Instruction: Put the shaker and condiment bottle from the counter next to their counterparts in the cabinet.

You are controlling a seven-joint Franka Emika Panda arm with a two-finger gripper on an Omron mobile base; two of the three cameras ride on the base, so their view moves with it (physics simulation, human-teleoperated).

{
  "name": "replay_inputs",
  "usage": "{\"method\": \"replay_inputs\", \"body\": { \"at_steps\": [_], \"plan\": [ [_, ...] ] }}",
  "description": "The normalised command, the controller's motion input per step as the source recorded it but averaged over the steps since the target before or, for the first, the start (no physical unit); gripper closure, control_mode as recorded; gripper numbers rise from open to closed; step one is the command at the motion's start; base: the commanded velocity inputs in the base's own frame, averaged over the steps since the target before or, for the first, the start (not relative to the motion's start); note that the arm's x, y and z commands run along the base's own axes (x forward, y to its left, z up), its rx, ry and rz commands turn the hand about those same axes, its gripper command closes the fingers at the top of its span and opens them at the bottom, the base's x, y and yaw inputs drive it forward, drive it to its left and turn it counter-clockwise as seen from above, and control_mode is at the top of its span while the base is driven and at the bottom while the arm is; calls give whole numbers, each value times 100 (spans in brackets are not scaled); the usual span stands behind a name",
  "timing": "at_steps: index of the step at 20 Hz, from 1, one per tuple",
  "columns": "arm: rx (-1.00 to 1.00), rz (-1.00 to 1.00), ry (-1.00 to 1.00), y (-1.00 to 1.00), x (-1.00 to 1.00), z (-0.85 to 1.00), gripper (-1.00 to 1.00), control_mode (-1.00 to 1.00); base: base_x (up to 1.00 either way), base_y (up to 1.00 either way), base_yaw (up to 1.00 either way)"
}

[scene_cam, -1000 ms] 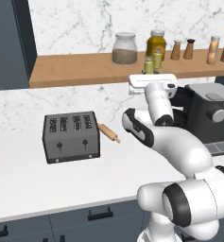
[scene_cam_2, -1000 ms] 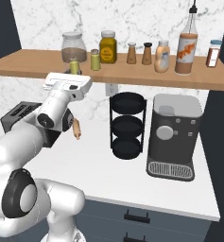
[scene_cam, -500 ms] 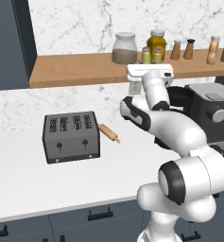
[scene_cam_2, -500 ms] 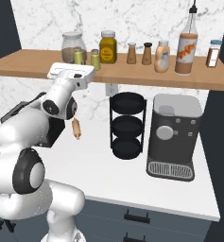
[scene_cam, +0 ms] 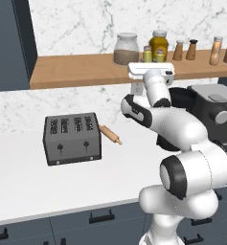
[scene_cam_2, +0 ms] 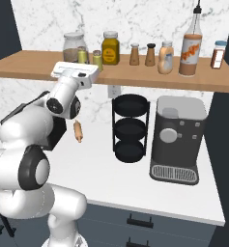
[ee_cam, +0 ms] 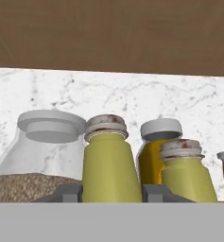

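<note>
In the hand view the gripper (ee_cam: 111, 193) has its 2 fingertips (ee_cam: 66, 193) closed on the near shaker (ee_cam: 108, 163), whose base is cut off by the lower edge. Its matching shaker (ee_cam: 186, 172) stands just beside it on the right, partly in front of a yellow jar (ee_cam: 153, 153). From the right base, only the matching one stands on the cabinet (scene_cam_2: 34, 67) shelf, the gripped one is still held above it; the condiment bottle (scene_cam_2: 165, 57) stands further along the shelf. No label is readable
</note>
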Motion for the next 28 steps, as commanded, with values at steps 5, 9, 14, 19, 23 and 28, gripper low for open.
{"method": "replay_inputs", "body": {
  "at_steps": [5, 9, 14, 19, 23, 28],
  "plan": [
    [0, 0, -10, 0, 8, -53, 100, -100, 0, 0, 0],
    [0, 0, -12, 0, 23, -61, 100, -100, 0, 0, 0],
    [0, 0, -8, 0, 42, -64, 100, -100, 0, 0, 0],
    [0, 0, -1, 0, 49, -70, 100, -100, 0, 0, 0],
    [0, 0, -1, 0, 38, -78, 100, -100, 0, 0, 0],
    [0, 0, 0, 3, 29, -81, 100, -100, 0, 0, 0]
  ]
}}
